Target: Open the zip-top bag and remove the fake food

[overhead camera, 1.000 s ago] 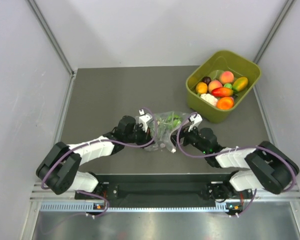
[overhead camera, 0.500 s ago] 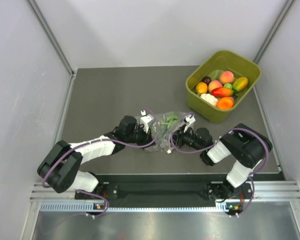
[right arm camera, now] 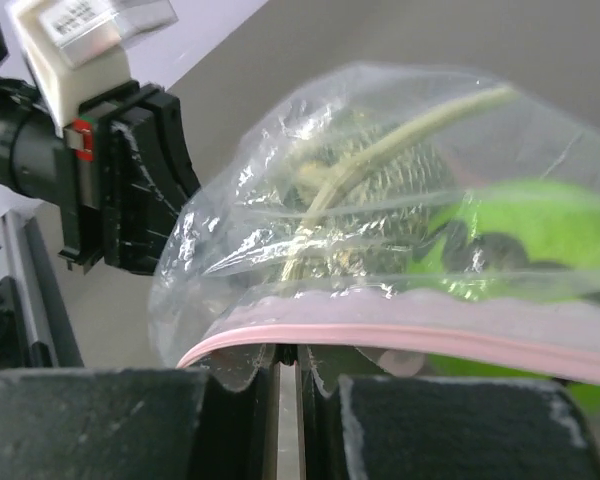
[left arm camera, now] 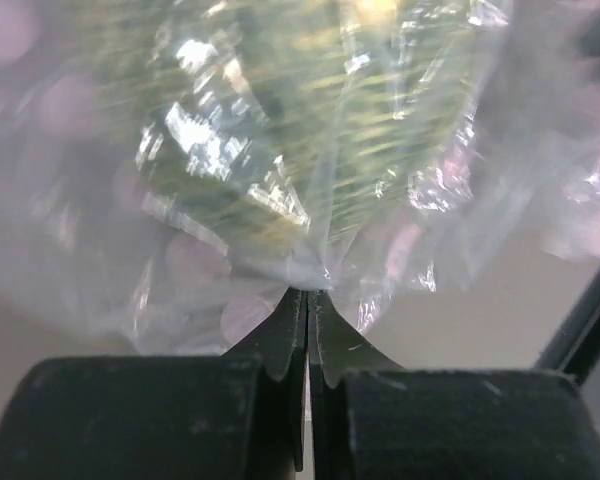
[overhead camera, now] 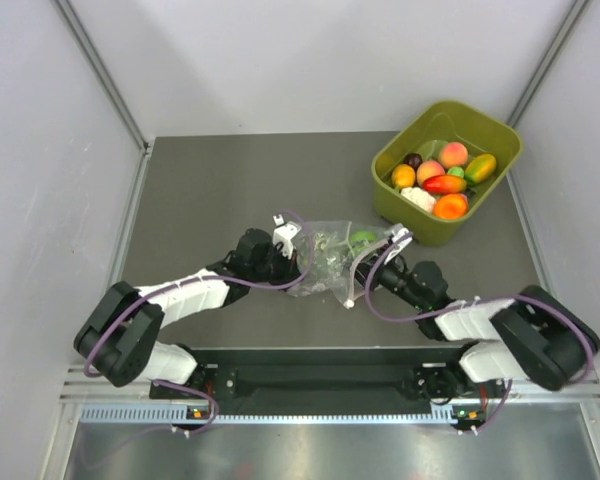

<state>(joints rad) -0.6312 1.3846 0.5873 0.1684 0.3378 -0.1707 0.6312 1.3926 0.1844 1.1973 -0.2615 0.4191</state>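
Near the front of the table [overhead camera: 200,190], the left end effector [left arm camera: 307,300] is pinched tight on the film of the zip-top bag [overhead camera: 330,258], and the right end effector [right arm camera: 288,350] is clamped on its pink zip strip [right arm camera: 430,335]. Green fake food [right arm camera: 540,235] sits inside; an olive tub [overhead camera: 500,140] stands far right.

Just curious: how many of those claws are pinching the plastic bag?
2. The left gripper pinches the bag on its left side; the right gripper pinches its pink zip edge on the right.
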